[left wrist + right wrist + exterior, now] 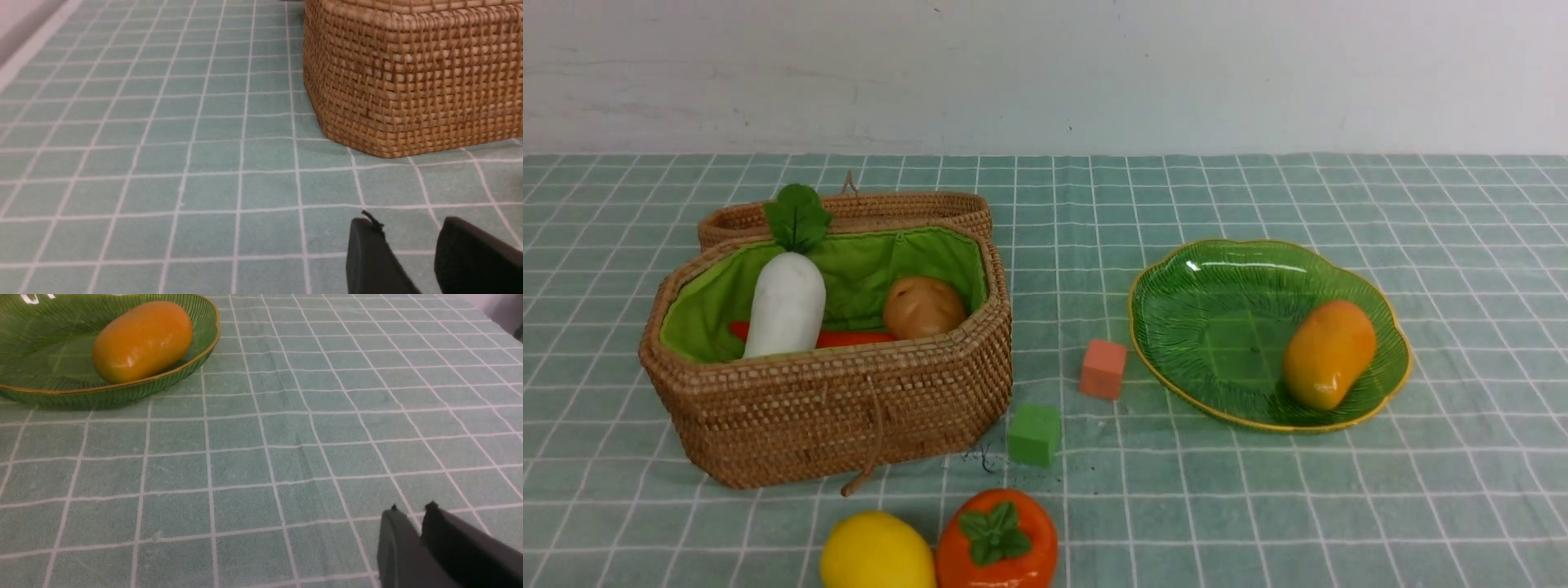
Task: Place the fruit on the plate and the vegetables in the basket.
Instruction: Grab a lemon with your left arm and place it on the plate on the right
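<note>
Front view: mango (1329, 354) sits on plate (1176, 278) as fruit; lemon (876, 554), orange fruit (996, 543) wait nr basket (833, 416). Left gripper (408, 223) partly open, empty; right gripper (412, 509) nearly closed, empty.

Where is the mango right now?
In the front view, the mango lies in the green plate on the robot's right, near its right rim; a salmon cube sits left of the plate.
</note>
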`<action>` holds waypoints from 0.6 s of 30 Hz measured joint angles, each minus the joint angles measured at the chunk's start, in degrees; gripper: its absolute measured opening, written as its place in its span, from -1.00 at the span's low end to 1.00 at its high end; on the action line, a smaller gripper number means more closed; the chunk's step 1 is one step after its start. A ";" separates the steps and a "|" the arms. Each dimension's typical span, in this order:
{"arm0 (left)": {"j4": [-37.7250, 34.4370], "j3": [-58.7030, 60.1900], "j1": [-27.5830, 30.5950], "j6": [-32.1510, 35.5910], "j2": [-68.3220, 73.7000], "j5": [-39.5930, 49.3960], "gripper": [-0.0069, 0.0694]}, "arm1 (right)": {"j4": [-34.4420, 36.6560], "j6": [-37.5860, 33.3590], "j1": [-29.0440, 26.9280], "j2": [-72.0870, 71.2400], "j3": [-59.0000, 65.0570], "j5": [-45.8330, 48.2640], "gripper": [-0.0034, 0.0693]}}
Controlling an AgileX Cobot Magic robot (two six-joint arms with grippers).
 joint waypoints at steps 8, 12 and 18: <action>4.62 0.00 0.00 0.16 0.00 -0.71 -0.19 | 0.00 0.00 0.00 0.00 0.00 0.00 -0.61; 4.62 0.00 0.00 0.16 0.00 -0.71 -0.19 | 0.00 -0.05 0.00 0.00 0.00 0.00 -0.59; 4.62 0.00 0.00 0.16 0.00 -0.71 -0.19 | 0.00 -0.05 0.00 0.00 0.00 0.00 -0.58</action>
